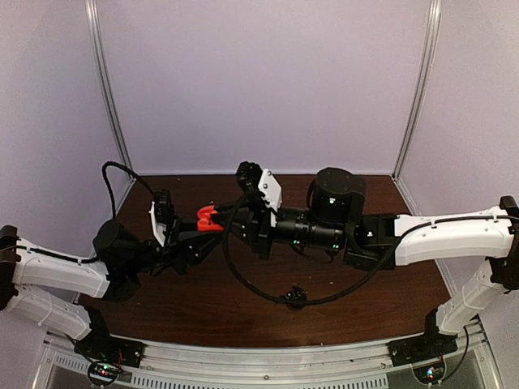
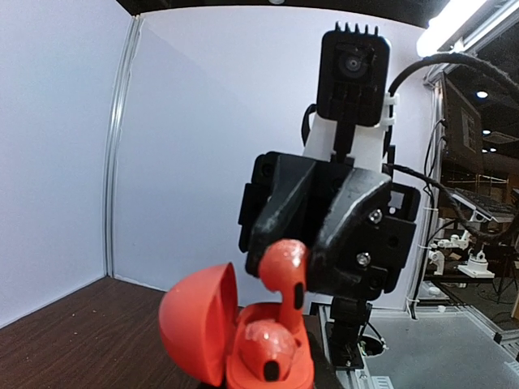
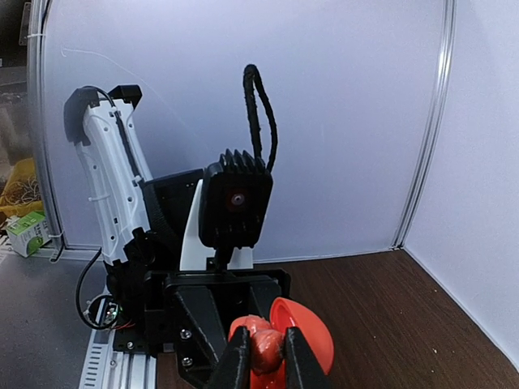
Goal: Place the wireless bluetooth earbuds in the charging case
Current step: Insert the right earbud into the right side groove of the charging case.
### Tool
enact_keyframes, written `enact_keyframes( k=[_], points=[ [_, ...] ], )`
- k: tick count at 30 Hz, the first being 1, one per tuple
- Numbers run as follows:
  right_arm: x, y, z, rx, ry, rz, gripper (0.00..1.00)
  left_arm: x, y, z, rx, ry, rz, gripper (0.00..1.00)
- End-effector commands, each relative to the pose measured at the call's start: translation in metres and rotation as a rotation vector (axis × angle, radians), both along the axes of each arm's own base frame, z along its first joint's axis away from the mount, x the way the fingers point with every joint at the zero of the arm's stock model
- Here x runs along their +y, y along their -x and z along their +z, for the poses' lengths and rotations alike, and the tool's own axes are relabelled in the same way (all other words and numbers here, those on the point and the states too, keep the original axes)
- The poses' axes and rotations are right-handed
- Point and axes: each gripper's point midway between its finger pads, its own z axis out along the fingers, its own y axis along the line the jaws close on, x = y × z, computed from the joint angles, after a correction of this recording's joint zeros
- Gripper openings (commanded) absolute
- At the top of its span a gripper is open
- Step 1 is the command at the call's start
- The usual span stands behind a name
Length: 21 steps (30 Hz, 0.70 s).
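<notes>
We count, by kind:
- arms, qty 2: left arm [image 1: 57, 275], right arm [image 1: 454, 231].
- grippers, qty 2: left gripper [image 1: 188, 237], right gripper [image 2: 293, 253].
- wrist cams [image 2: 353, 69], qty 2.
- red-orange earbuds, qty 2: upper earbud [image 2: 284, 271], lower earbud [image 2: 268, 344].
- charging case [image 2: 199, 320], red-orange, qty 1, held in left gripper.
- tabletop [image 1: 389, 300], qty 1.

Dark wooden table [image 1: 203, 316] with black cable [image 1: 293, 297] drooping over it.
</notes>
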Motion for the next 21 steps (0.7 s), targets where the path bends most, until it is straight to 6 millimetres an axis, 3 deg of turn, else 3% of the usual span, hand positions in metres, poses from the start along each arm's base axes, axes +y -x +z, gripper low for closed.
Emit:
enact_keyframes(
  k=[1, 8, 12, 21],
  points=[
    [-0.007, 0.000, -0.005, 0.021, 0.009, -0.025, 0.15, 0.009, -0.001, 0.025, -0.064, 0.071, 0.033, 0.00],
    [-0.008, -0.001, -0.005, 0.018, 0.016, -0.032, 0.22, 0.008, 0.000, 0.026, -0.068, 0.070, 0.030, 0.00],
    [-0.008, 0.000, -0.002, 0.012, 0.013, -0.024, 0.31, 0.008, 0.000, 0.023, -0.063, 0.063, 0.030, 0.00],
    [-0.020, 0.018, 0.026, -0.035, -0.015, 0.049, 0.43, 0.007, -0.001, 0.016, -0.062, 0.032, 0.040, 0.00]
  ],
)
